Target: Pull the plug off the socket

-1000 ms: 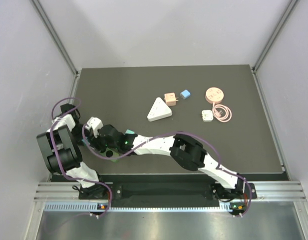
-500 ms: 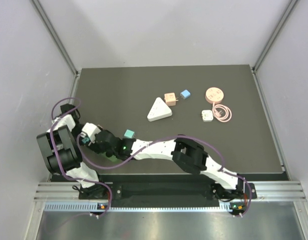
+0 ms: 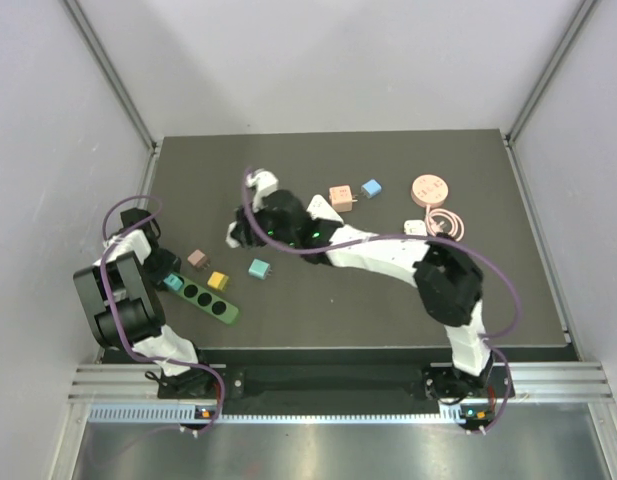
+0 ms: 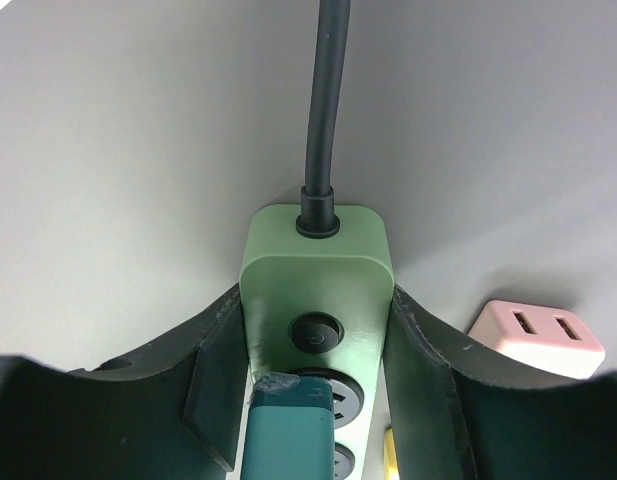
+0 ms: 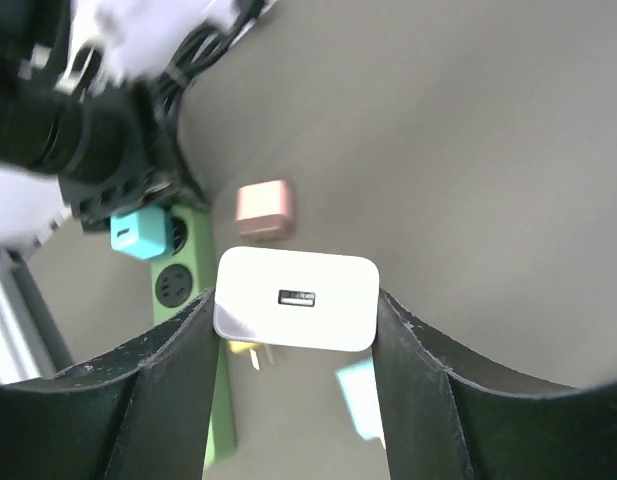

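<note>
Left gripper (image 4: 316,300): clamped on the cord end of the green plastic power strip (image 4: 316,250), one finger pressed to each long side. A black round cord (image 4: 326,90) leaves that end of the strip. A black round button sits just behind the cord entry, and a teal plastic plug (image 4: 291,425) is seated in the socket next to it.

Right gripper (image 3: 236,234): closed on a white rectangular charger plug (image 5: 296,300), gripped across its two short sides, with the face bearing the small slot port turned toward the wrist camera. The charger plug is in none of the strip's sockets. It hangs well apart from the strip, on the side away from the arm bases and roughly opposite the strip's middle.

Loose items on the dark table (image 3: 388,290), all on the far side of the strip:
- yellow cube adapter (image 3: 218,281), just beside the strip at about mid-length;
- dusty-pink cube adapter (image 3: 197,258), near the strip's cord end and a little further off;
- light teal cube adapter (image 3: 258,268), near the strip's free end.

The strip lies flat and runs diagonally, with its cord end nearest the left arm.
</note>
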Available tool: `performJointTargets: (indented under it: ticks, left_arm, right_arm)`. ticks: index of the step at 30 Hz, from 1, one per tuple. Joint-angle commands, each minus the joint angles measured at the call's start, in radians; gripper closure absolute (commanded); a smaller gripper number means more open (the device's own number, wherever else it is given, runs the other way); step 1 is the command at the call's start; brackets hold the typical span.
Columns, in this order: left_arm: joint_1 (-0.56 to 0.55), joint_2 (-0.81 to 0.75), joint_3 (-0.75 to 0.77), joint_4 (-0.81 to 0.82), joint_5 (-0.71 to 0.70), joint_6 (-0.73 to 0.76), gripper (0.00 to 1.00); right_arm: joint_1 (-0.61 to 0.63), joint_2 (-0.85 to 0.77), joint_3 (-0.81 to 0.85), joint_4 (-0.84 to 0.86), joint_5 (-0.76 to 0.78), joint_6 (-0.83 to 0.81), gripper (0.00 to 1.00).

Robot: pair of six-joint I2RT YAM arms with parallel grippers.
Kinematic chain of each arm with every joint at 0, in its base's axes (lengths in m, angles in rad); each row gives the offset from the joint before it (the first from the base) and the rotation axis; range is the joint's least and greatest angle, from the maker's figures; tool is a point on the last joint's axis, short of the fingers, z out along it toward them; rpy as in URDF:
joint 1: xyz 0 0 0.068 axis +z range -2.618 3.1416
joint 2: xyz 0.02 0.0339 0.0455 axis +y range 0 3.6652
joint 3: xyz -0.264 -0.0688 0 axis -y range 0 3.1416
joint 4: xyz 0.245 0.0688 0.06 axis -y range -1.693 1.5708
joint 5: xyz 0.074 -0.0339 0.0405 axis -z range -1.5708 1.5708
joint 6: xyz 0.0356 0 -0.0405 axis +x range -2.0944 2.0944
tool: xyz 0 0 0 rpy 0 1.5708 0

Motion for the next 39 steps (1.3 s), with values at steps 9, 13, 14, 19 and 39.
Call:
performJointTargets:
  ticks: [9,13,14,19,39]
  left_arm:
    - [-0.013,-0.038,-0.024,-0.034,0.014,0.000,1.00]
    - [-0.014,-0.044,-0.031,-0.028,0.010,0.003,1.00]
    - [-0.017,-0.044,-0.032,-0.026,0.008,0.003,1.00]
    - [-0.016,-0.036,-0.032,-0.022,0.008,0.008,1.00]
    - [-0.056,-0.070,-0.051,-0.026,0.011,0.008,1.00]
  right_arm:
    - [-0.420,-0.379,-0.358,-0.310,-0.139,0.110,1.00]
    - [-0.577,-0.443,-0.451,-0.478,-0.129,0.061,1.00]
    - [-0.605,-0.489,-0.479,-0.489,-0.127,0.063,1.00]
    - [-0.763,-0.691,-0.674,-0.516,-0.100,0.112,1.00]
    - [-0.980,-0.727,-0.832,-0.516,-0.060,0.075,0.65]
